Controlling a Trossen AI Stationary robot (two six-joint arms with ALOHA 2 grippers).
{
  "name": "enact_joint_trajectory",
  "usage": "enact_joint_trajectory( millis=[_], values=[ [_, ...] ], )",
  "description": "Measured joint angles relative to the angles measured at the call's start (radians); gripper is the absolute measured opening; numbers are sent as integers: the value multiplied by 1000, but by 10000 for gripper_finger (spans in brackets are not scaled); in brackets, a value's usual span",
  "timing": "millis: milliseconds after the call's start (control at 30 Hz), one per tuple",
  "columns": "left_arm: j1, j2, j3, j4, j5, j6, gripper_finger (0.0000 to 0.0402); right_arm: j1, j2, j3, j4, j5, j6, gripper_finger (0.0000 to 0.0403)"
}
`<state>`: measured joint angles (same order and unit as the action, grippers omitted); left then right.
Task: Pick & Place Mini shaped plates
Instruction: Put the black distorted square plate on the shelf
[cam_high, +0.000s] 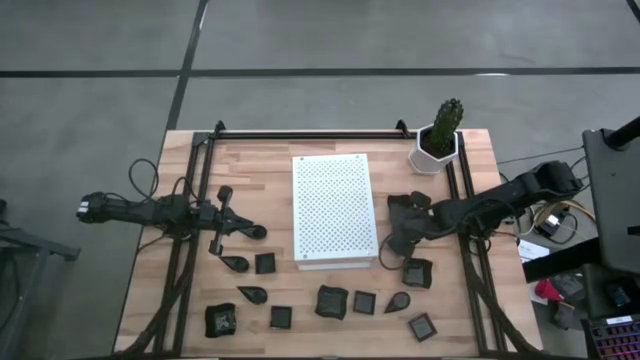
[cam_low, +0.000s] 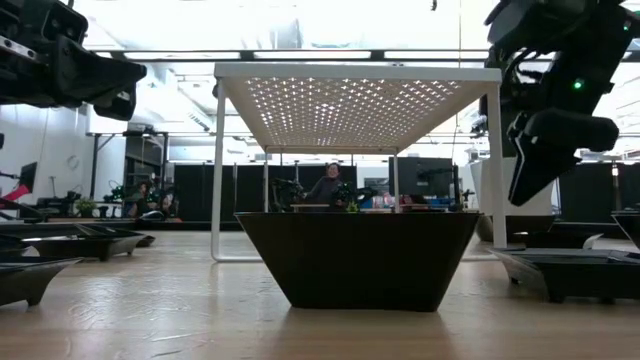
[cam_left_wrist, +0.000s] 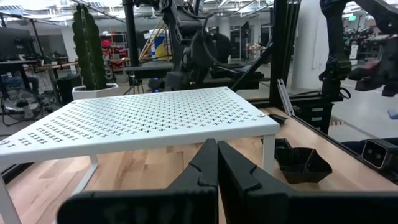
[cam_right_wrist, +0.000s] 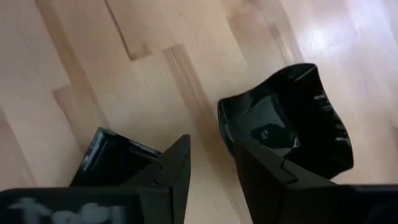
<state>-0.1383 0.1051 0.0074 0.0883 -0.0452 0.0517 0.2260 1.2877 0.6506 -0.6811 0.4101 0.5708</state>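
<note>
Here the right end effector (cam_high: 397, 243) hangs released over the light wooden surface (cam_high: 250, 160), beside a small glossy black irregular plate (cam_right_wrist: 283, 124); the left end effector (cam_high: 216, 246) is clenched empty.

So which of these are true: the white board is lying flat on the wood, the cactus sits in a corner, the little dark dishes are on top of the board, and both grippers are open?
1. The white perforated board lies flat on the wood. False: it stands on legs.
2. The cactus pot sits at a table corner. True.
3. The mini plates are on the board. False: they lie on the wood beside and below it in the high view.
4. Both grippers are open. False: the left gripper is shut; the right gripper is open, over a plate.
</note>
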Motion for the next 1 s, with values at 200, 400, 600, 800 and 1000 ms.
enact_joint_trajectory(
  millis=[200,400,600,800,1000],
  values=[
    [0,0,0,0,0,0,0,-1,20,-3,-9,7,-21,104],
    [0,0,0,0,0,0,0,-10,50,-7,-23,10,-24,102],
    [0,0,0,0,0,0,0,-21,78,-9,-22,23,-32,107],
    [0,0,0,0,0,0,0,-22,84,-10,-21,42,-46,95],
    [0,0,0,0,0,0,0,-33,84,-11,-21,42,-48,76]
  ],
)
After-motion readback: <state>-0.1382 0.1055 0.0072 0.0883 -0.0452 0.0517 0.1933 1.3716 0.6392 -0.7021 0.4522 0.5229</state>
